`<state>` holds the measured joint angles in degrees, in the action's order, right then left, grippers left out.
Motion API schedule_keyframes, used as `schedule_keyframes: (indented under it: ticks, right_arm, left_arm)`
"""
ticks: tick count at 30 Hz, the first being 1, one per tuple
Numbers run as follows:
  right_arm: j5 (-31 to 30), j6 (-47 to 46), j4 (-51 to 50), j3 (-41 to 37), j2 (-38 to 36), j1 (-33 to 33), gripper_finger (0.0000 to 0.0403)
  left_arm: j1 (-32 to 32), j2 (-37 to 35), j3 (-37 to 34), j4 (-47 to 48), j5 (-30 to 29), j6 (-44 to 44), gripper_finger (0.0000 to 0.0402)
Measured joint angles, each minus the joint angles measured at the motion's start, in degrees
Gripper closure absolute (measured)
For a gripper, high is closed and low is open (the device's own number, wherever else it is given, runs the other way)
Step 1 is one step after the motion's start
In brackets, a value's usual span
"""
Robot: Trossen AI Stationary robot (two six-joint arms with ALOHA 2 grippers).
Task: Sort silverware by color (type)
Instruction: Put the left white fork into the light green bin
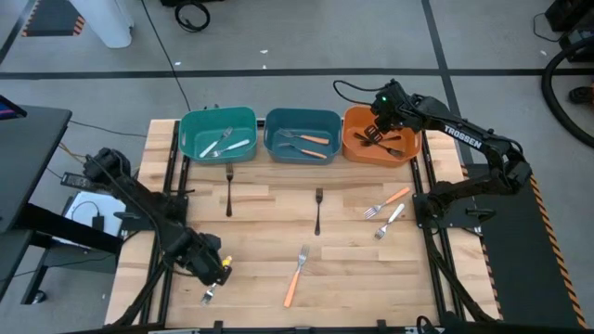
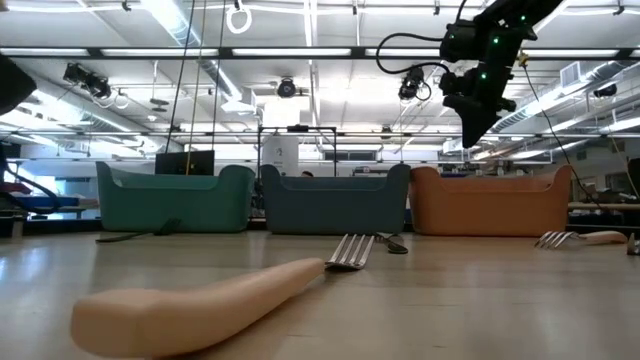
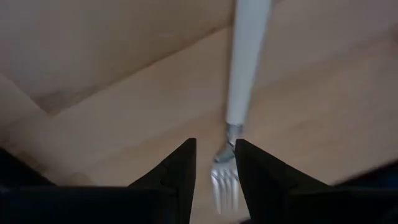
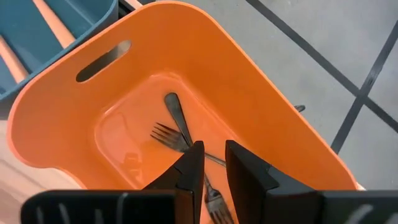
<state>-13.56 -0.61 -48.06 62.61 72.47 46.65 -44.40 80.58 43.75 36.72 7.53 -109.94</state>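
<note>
An orange-handled fork (image 2: pixel 220 300) lies closest in the low view, near the bench's front edge at its middle, silver tines pointing toward the bins.

At the front left corner of the bench (image 1: pixel 269 199), the left gripper (image 3: pixel 214 180) hovers low over a white-handled fork (image 3: pixel 245 68), its fingers parted with the tines showing between them, nothing held.

Along the back edge stand three bins in a row: a teal bin (image 1: pixel 190 130) with white forks, a blue bin (image 1: pixel 277 122) with orange-handled forks, and an orange bin (image 1: pixel 353 125) with black forks (image 4: pixel 180 127). The right gripper (image 4: pixel 213 162) hangs above the orange bin, fingers slightly apart and empty.

Loose on the bench: two black forks, one (image 1: pixel 229 188) just in front of the teal bin and another (image 1: pixel 317 211) near the middle; toward the right edge, an orange-handled fork (image 1: pixel 388 202) beside a white fork (image 1: pixel 390 221).
</note>
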Motion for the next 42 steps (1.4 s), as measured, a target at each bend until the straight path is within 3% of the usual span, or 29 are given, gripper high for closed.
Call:
schedule_keyframes:
  ticks: [6, 14, 24, 34, 42]
  right_arm:
    - [0.2, -3.4, -0.1, 0.0, 0.0, -0.1, 0.0329]
    - [0.2, -4.0, -0.6, 0.0, 0.0, -0.1, 0.0329]
    - [0.8, -5.8, -1.7, 0.0, 0.0, -0.1, 0.0329]
    - [2.4, -5.9, -1.8, 0.0, 0.0, -0.1, 0.0329]
    - [2.8, -5.9, -2.2, 0.0, 0.0, -0.1, 0.0329]
  left_arm:
    - [-0.9, 5.1, 0.0, -1.6, -1.3, 1.3, 0.028]
    - [-0.8, 9.5, 0.0, -10.6, -2.5, 2.9, 0.028]
    - [-0.7, 14.7, 1.1, -6.9, -1.2, 0.8, 0.0285]
    - [-0.5, 14.9, 1.1, -5.0, -2.7, 1.2, 0.0331]
    - [1.7, 16.2, 3.1, -5.2, -2.7, 6.8, 0.0346]
